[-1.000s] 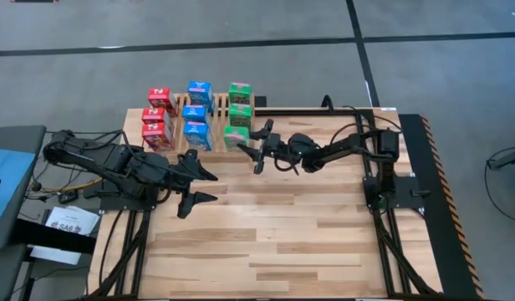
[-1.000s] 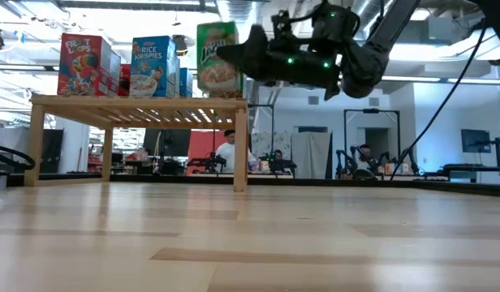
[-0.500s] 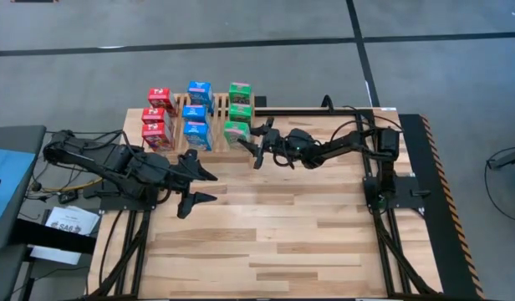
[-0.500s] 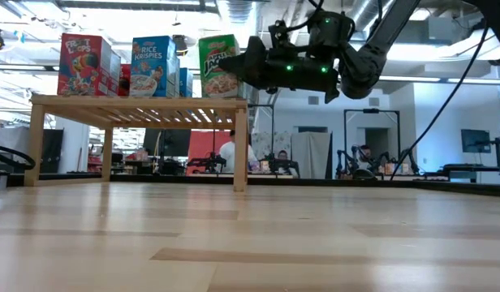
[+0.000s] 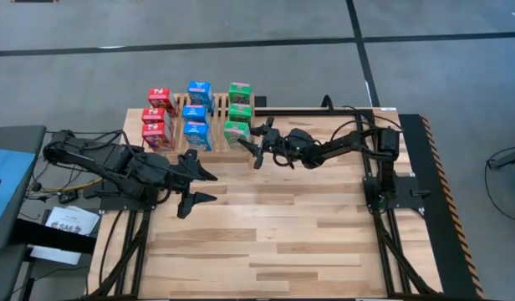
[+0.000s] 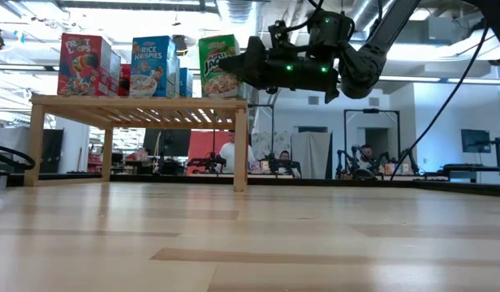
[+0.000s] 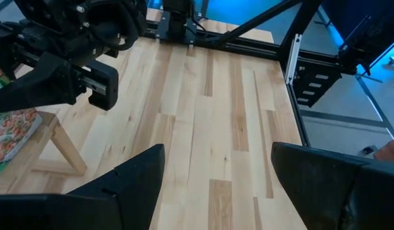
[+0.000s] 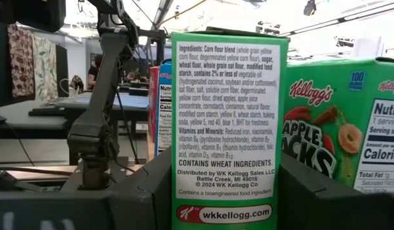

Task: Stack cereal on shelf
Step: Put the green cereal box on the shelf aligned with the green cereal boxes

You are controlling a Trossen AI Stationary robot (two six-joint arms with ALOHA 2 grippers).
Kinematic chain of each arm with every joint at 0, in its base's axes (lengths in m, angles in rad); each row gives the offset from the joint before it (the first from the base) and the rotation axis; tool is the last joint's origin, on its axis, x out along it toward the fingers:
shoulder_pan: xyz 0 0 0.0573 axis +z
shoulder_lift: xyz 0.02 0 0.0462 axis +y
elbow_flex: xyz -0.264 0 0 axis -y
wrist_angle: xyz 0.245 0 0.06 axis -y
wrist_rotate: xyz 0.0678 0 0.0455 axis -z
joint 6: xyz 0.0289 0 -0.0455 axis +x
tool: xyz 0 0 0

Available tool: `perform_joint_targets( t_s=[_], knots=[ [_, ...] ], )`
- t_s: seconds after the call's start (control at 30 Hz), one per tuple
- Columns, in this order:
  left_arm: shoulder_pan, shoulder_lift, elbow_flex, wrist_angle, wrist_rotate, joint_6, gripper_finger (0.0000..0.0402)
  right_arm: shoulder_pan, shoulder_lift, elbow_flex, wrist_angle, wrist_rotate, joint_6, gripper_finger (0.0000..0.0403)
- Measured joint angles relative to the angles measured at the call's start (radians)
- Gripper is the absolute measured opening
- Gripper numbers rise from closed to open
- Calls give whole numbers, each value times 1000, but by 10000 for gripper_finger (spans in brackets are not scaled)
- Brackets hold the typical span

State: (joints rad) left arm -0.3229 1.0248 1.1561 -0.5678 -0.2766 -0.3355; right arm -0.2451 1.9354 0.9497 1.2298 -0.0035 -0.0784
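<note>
Cereal boxes fill the slatted wooden shelf [image 5: 201, 117] at the far edge of the plank table [image 5: 266, 234]: seen from above, a red column [image 5: 159, 117], a blue column [image 5: 197, 114] and a green column [image 5: 237, 113], three boxes in each. From table height the front row reads Froot Loops [image 6: 79, 65] on the red box, Rice Krispies [image 6: 153, 66] on the blue, and Apple Jacks [image 6: 217, 65] on the green, all standing upright on the shelf top.

The right gripper [image 5: 259, 144] sits just beside the nearest green box, at the shelf's right end, raised to the height of the boxes. Its fingers [image 8: 142, 195] are closed, one on each side of the box's narrow side panel [image 8: 226, 128], gripping the box. That panel carries an ingredients list beginning "Ingredients: Corn flour blend", then "Vitamins and Minerals", "CONTAINS WHEAT INGREDIENTS", "Distributed by WK Kellogg Co, Battle Creek, MI" and "wkkellogg.com" on a red band. Next to it a second green box [image 8: 338, 137] shows the Kellogg's script, "Apple Jacks" and part of a nutrition panel.

The left gripper [image 5: 196, 186] waits over the table in front of the red and blue columns, well apart from them, fingers spread wide and holding nothing.

People sit at desks in the room beyond the table.
</note>
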Motion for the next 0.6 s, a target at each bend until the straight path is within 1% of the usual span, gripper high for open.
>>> perform_joint_targets(
  t_s=[0.1,0.33,0.5,0.6],
  knots=[
    [0,0,0,0,0,0,275,0,0,0,-1,6,0,214],
    [0,0,0,0,0,0,275,0,1,-2,-32,8,-1,252],
    [0,0,0,0,0,0,275,0,1,-2,-53,14,-1,260],
    [0,0,0,0,0,0,275,5,1,-2,-52,45,-1,260]
  ],
)
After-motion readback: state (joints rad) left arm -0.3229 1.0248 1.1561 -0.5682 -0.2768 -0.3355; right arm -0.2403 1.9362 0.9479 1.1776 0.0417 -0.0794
